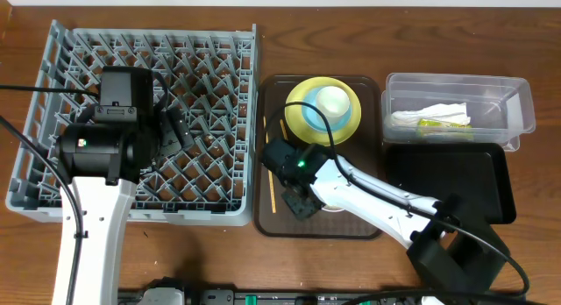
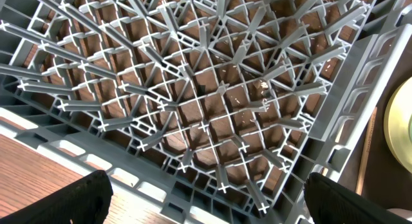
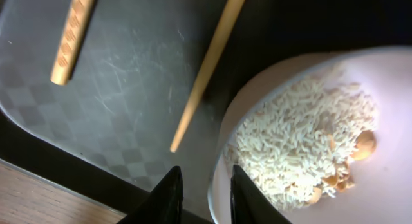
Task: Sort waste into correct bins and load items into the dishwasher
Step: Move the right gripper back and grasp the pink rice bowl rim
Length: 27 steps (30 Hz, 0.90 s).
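From above, we saw the napkin [image 1: 438,115] in the clear tub [image 1: 517,99] and the yellow plate [image 1: 298,100] on the brown tray [image 1: 270,95]. At the left wrist, our left pincer [image 2: 206,198] hung wide apart over the rack [image 2: 193,89]. At the right wrist, the right pincer [image 3: 203,192] stood narrowly apart astride the rim of the white bowl [image 3: 386,198] holding rice [image 3: 296,140], with a chopstick [image 3: 206,69] lying beside it.

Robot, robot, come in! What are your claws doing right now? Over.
Left claw open over dish rack. Right claw open, straddling rim of white bowl, rice inside. Two chopsticks lying beside bowl, not blocking.
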Motion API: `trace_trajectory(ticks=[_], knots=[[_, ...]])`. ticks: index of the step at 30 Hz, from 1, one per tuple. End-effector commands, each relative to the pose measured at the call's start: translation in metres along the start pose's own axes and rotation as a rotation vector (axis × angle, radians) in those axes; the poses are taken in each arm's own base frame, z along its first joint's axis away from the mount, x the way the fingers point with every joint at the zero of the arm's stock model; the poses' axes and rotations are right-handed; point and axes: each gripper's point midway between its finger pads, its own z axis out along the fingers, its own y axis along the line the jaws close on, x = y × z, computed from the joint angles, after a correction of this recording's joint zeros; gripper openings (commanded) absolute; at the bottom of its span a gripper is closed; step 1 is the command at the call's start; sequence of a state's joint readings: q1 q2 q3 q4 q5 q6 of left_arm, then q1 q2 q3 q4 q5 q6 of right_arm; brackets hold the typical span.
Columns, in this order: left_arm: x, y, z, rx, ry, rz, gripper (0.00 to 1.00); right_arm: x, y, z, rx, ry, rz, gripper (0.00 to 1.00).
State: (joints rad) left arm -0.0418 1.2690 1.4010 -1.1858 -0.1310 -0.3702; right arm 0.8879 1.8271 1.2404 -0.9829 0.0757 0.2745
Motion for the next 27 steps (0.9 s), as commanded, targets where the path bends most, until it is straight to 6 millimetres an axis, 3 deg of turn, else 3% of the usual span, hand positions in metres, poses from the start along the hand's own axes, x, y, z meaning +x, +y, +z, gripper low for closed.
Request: trace_trajectory(ticks=[1,7,11,19,21,27], knots=[[0.0,0.003,0.002,-0.018,0.004,-0.008,0.98,0.008,0.003,0.006,0.006,0.026,-0.005,0.22],[0.0,0.003,0.002,-0.017,0.004,-0.007,0.98,0.012,0.002,0.008,0.009,0.038,-0.007,0.14],[0.0,0.003,0.002,-0.018,0.004,-0.008,0.98,0.014,0.001,0.008,0.013,0.049,-0.008,0.01],[0.0,0.003,0.002,-0.017,0.004,-0.007,0.98,-0.002,0.002,0.004,0.0,-0.009,0.004,0.01],[0.0,0.003,0.002,-0.018,0.004,-0.008,0.98,-0.01,0.0,-0.004,-0.005,-0.029,0.017,0.01],[0.0,0.003,0.002,-0.018,0.004,-0.008,0.98,-0.035,-0.027,-0.063,-0.032,-0.14,0.119,0.01]])
